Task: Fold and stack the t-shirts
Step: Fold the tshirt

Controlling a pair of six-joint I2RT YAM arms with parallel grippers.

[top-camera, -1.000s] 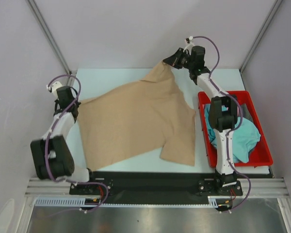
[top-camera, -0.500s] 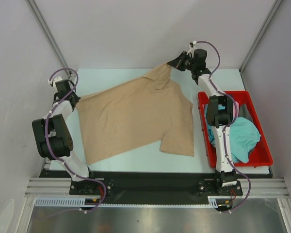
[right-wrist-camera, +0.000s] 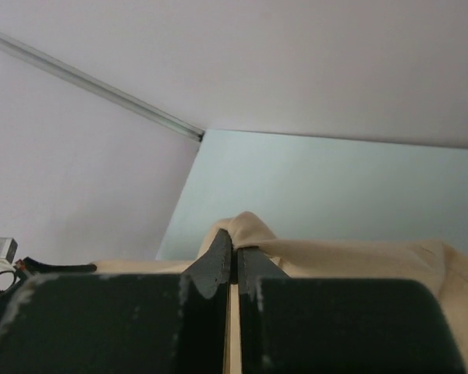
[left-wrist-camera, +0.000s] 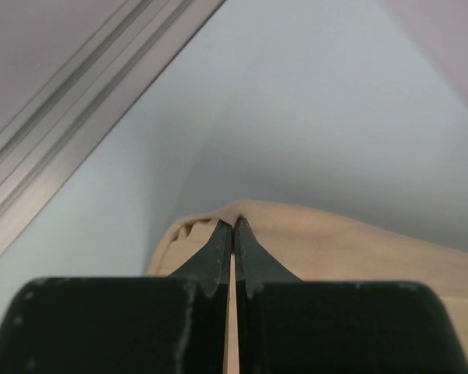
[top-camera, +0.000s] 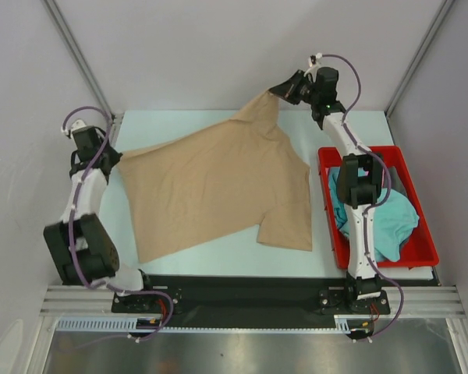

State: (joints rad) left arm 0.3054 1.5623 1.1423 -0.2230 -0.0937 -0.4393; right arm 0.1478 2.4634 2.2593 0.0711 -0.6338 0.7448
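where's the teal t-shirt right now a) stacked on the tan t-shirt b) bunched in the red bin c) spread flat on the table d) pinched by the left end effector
B: the teal t-shirt lies bunched inside the red bin, apart from the tan t-shirt.

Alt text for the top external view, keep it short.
A tan t-shirt lies spread across the pale table, pinched at opposite ends by the left gripper and the right gripper. To the right, a red bin holds a teal shirt.
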